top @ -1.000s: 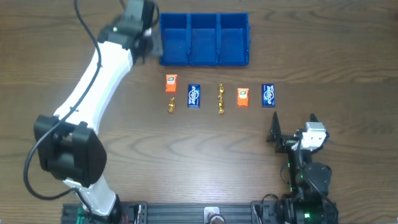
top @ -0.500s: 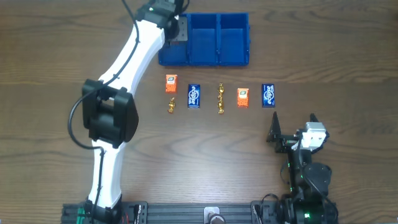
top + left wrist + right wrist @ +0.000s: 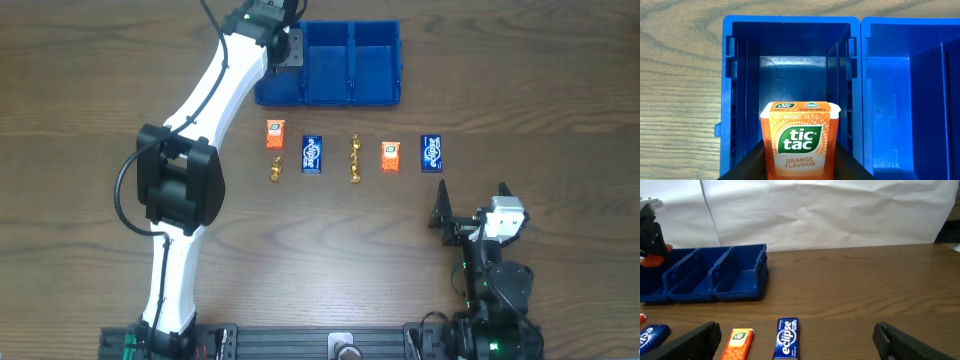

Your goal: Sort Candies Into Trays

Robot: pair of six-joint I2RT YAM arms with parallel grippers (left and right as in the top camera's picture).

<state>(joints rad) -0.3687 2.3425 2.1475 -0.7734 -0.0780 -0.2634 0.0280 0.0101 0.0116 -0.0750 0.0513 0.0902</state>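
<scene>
Left gripper (image 3: 800, 169) clamps orange candy box (image 3: 800, 131) over end compartment of blue tray (image 3: 792, 75); next, release to drop; right gripper (image 3: 470, 205) idle, fingers spread

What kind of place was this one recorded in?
Probably a lab test bench: a wooden table, a white sheet hung behind it, and candies laid in a neat row before a blue tray.
</scene>
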